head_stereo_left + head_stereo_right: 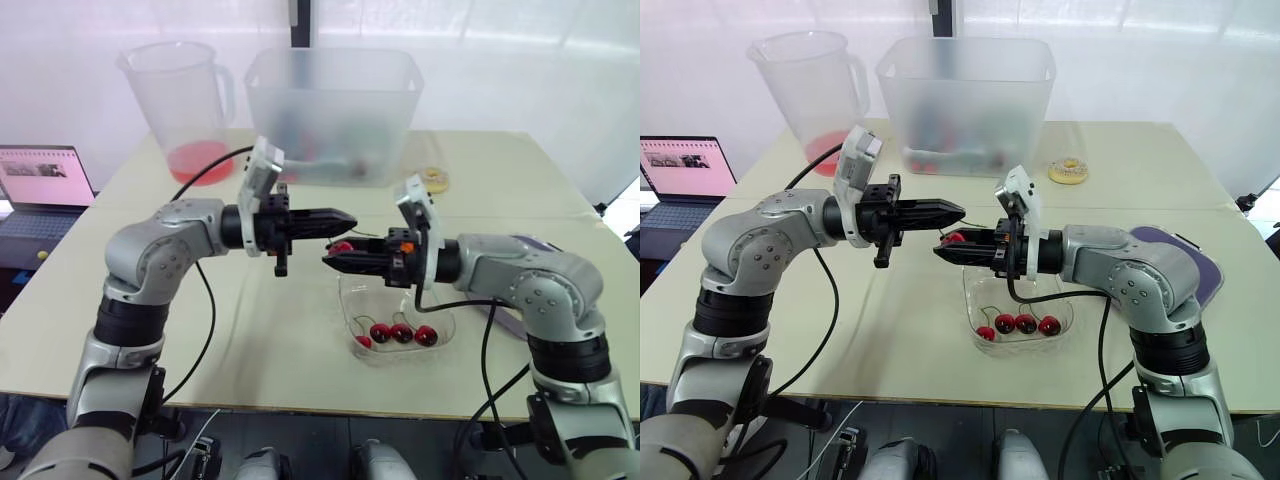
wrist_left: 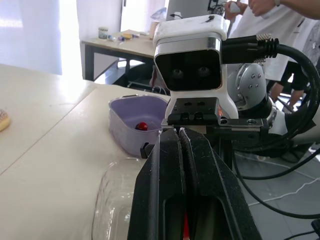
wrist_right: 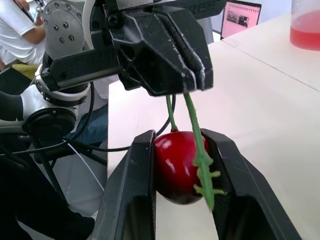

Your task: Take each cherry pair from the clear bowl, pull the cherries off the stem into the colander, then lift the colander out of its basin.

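Nearest, the clear plastic bowl (image 1: 350,310) holds several loose red cherries (image 1: 402,333). Just above its far rim, the right gripper (image 3: 179,150) clamps one glossy red cherry (image 1: 342,247) between its fingers. The left gripper (image 1: 340,218) is pinched shut on the thin green stem (image 3: 192,125), which rises from the fruit to the left fingertips, so the pull should follow that line. Right of the bowl, past the right arm (the nearer one for dropping), sits the lilac plastic colander (image 2: 122,135).

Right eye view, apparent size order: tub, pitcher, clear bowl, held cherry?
1. tub
2. pitcher
3. clear bowl; it sits nearer the camera, so its true size against the pitcher is unsure
4. held cherry
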